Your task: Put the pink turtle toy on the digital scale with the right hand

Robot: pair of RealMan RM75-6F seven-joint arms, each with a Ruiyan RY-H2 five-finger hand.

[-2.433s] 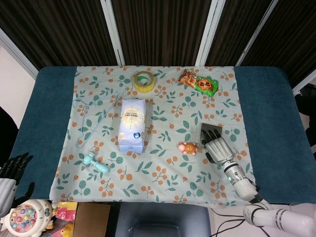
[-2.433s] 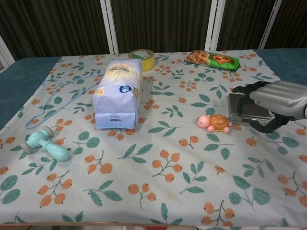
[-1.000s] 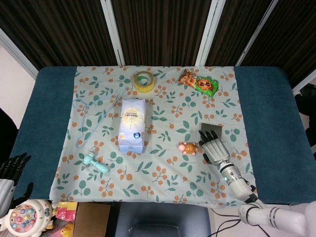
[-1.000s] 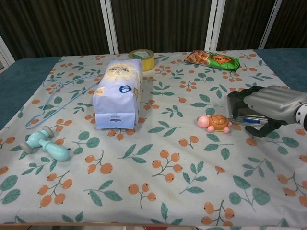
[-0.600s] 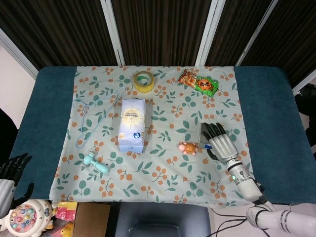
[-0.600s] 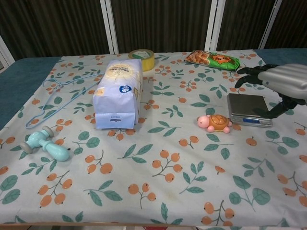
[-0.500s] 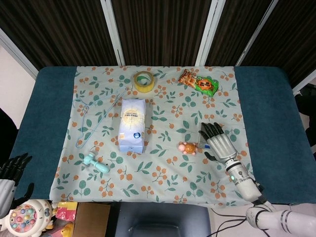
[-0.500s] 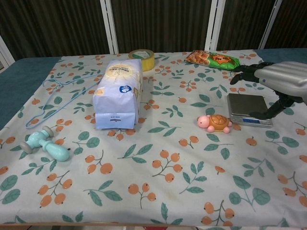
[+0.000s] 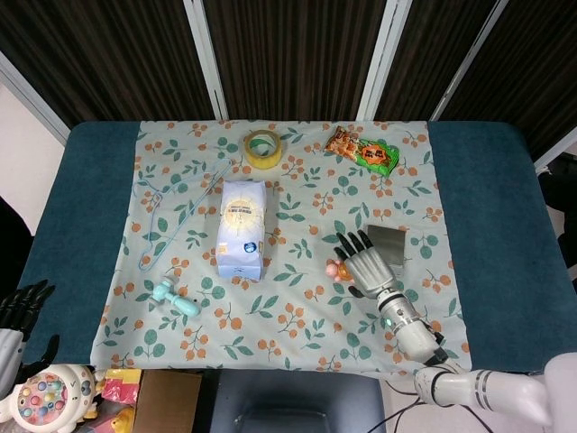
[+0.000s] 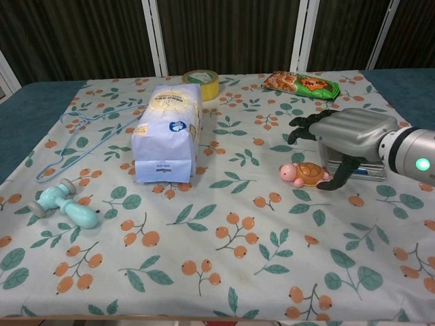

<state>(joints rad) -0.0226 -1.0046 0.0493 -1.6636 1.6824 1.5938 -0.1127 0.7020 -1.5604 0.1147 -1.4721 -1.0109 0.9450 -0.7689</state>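
The pink turtle toy [image 10: 304, 174] with its orange shell lies on the floral cloth, mostly hidden under my hand in the head view, where only its left edge [image 9: 333, 268] shows. My right hand [image 10: 343, 133] [image 9: 364, 263] hovers over it, palm down, fingers spread and holding nothing. The grey digital scale [image 9: 389, 243] sits just right of the turtle; in the chest view the scale [image 10: 370, 169] is largely covered by the hand. My left hand [image 9: 18, 311] hangs off the table's lower left, fingers apart and empty.
A white and blue bag [image 9: 242, 227] lies mid-table. Yellow tape roll [image 9: 262, 148] and snack packet [image 9: 362, 150] are at the back. A blue wire hanger [image 9: 167, 216] and a teal toy [image 9: 174, 299] lie at the left. A toy bin [image 9: 50, 397] is below the table edge.
My right hand moved left from above the scale to above the turtle, uncovering most of the scale. The turtle and the left hand have not moved.
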